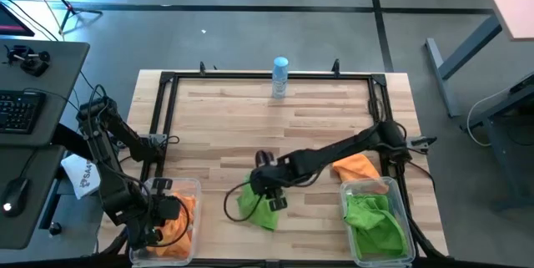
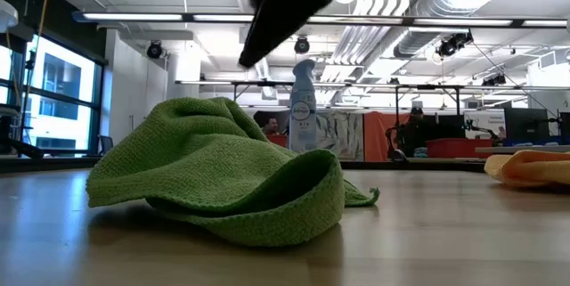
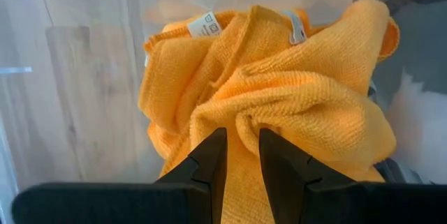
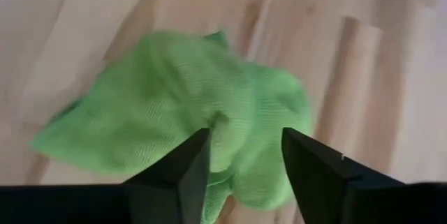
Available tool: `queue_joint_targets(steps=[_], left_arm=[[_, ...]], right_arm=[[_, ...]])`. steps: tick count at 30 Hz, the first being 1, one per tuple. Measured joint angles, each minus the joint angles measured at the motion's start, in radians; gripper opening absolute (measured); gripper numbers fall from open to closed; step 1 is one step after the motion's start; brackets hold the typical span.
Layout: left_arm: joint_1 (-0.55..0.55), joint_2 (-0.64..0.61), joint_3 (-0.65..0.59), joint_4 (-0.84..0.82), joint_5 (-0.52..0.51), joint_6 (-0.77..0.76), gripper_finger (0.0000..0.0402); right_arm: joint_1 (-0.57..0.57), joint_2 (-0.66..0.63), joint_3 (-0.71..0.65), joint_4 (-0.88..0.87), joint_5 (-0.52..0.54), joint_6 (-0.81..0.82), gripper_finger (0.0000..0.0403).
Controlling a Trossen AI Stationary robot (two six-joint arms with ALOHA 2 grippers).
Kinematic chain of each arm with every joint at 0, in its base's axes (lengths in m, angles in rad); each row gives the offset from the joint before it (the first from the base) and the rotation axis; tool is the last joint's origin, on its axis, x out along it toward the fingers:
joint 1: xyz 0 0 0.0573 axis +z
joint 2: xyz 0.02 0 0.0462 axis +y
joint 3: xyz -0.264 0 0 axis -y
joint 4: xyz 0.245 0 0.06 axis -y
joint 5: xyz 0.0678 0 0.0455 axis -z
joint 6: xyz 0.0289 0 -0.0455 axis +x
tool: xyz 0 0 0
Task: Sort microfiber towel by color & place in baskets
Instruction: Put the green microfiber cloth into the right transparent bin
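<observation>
From above, the right gripper [image 1: 271, 193] is reaching out to mid-table and hanging over a green towel [image 1: 257, 207] that is lying crumpled on the wooden table [image 1: 225, 126], while the left gripper [image 1: 160, 212] is hanging over the orange towels in the left basket [image 1: 190, 188]. The right basket [image 1: 406, 218] is holding a heap of green cloths [image 1: 374, 222], and a loose orange towel [image 1: 357, 168] is lying just beside its far end. A spray bottle [image 1: 280, 77] is standing at the table's back edge. At table height, the green towel [image 2: 223, 170] is filling the foreground in a rumpled mound, a dark arm hanging above it. Over the left wrist, the fingers [image 3: 209, 158] are standing close together, empty above the orange towels [image 3: 279, 91]. Over the right wrist, the fingers [image 4: 185, 165] are standing spread, straddling the green towel [image 4: 174, 105] without gripping it.
</observation>
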State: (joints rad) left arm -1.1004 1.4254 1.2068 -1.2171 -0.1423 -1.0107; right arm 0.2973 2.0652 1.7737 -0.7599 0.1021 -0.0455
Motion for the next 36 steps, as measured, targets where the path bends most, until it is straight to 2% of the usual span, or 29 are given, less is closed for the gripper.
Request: queue_joint_targets(steps=[4,8,12,18,23,30,36], left_arm=[[0.0,-0.001,0.0,-0.002,-0.002,0.0,0.0074],[0.0,-0.001,0.0,-0.002,-0.003,-0.006,0.0074],[0.0,-0.001,0.0,-0.003,-0.025,-0.007,0.0074],[0.001,-0.001,0.0,-0.002,-0.044,-0.007,0.0074],[0.001,-0.001,0.001,-0.002,-0.051,0.018,0.0074],[0.023,-0.001,0.042,-0.014,0.003,0.027,0.0074],[0.067,-0.002,0.168,-0.096,-0.095,0.053,0.0074]], right_arm=[[0.012,0.052,-0.002,0.009,-0.012,-0.093,0.0192],[0.015,0.084,-0.002,0.047,0.021,-0.144,0.0197],[0.004,0.119,-0.002,0.113,0.01,-0.149,0.0197],[-0.02,0.184,-0.003,0.114,-0.057,-0.11,0.0189],[-0.017,0.214,-0.003,0.11,-0.057,-0.084,0.014],[-0.016,0.189,-0.004,0.017,-0.058,0.051,0.0017],[-0.011,0.096,-0.004,-0.094,-0.012,0.091,0.0011]])
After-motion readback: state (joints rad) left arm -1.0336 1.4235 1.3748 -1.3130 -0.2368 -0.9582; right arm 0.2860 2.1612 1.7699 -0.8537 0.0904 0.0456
